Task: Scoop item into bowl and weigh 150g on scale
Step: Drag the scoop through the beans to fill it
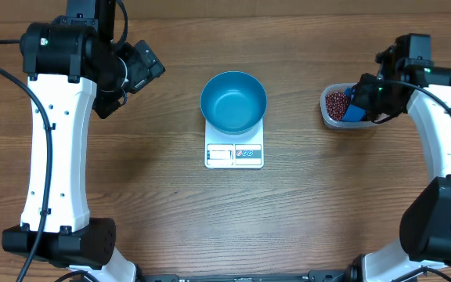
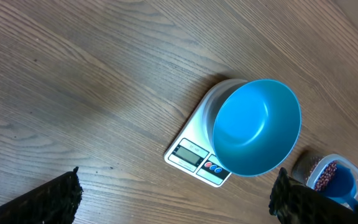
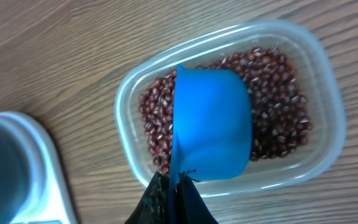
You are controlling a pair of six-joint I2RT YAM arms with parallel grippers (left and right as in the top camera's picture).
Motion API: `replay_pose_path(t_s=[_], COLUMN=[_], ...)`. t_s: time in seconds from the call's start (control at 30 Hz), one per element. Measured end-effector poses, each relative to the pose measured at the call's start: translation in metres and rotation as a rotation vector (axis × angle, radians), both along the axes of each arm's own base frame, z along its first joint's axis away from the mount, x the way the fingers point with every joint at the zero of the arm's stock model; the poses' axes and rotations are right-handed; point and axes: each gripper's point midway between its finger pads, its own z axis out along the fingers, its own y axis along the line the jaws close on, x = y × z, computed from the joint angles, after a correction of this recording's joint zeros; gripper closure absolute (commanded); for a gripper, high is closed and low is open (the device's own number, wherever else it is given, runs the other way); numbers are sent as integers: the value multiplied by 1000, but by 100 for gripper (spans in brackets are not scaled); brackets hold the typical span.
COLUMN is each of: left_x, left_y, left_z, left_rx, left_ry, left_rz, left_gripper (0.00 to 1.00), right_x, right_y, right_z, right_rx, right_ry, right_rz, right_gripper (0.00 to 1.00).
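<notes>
The blue scoop (image 3: 211, 124) hides the middle of the beans (image 3: 278, 106). The scale (image 1: 234, 154) display is too small to read. The bowl (image 3: 2, 168) is blurred and cut off at the left edge.

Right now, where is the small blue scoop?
The scoop is in the clear tub over the beans, its handle pinched in the right gripper. Overhead, that tub lies on the right side, right of the scale.

We see the bowl (image 1: 233, 102) sitting on the scale (image 1: 234, 154) mid-tabletop (image 1: 171, 211); toward the right edge, the tub (image 1: 325, 111) holds beans (image 1: 335, 104) with the scoop (image 1: 355, 112) inside.
</notes>
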Motion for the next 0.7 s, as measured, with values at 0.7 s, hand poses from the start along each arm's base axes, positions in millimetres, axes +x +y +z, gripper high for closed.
replay_pose_path(t_s=[0.7], left_x=[0], left_y=[0], left_z=[0], left_rx=[0], left_ry=[0], left_rz=[0], left_gripper=[1], right_x=[-13], right_y=[5], right_z=[0], right_rx=[130], right_ry=[59], right_rz=[-74], right_gripper=[96])
